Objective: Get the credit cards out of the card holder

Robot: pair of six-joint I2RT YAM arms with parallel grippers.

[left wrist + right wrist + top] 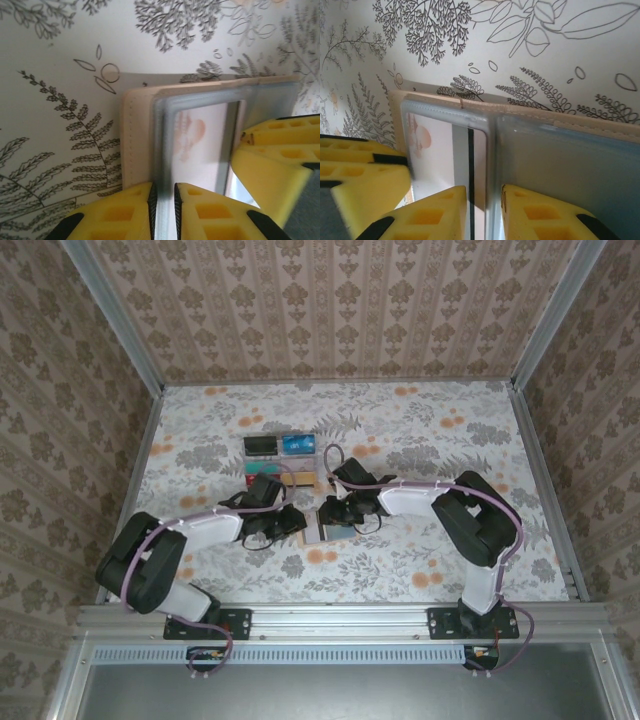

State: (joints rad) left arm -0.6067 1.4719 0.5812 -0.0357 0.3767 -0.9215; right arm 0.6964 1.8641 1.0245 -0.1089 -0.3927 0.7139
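The card holder (pixel 325 533) lies open on the floral cloth between my two grippers. Its tan-peach cover (pixel 137 135) frames a blue-grey inner panel (pixel 570 160). A pale card (pixel 200 135) with a faint orange mark and a dark stripe sits in the panel's pocket. My left gripper (pixel 163 187) is partly open over the panel's left rim. My right gripper (pixel 485 190) is closing on the panel's middle ridge beside the card. In the top view the left gripper (pixel 290 525) and right gripper (pixel 340 512) meet over the holder. Credit cards lie behind them: black (pixel 262 445), blue (pixel 298 444), tan (pixel 298 479).
A partly hidden red-and-teal card (pixel 256 480) lies behind the left wrist. Patterned walls with metal posts (pixel 150 390) close in the table on three sides. The right gripper's yellow finger (pixel 270 165) stands close to the left gripper over the holder.
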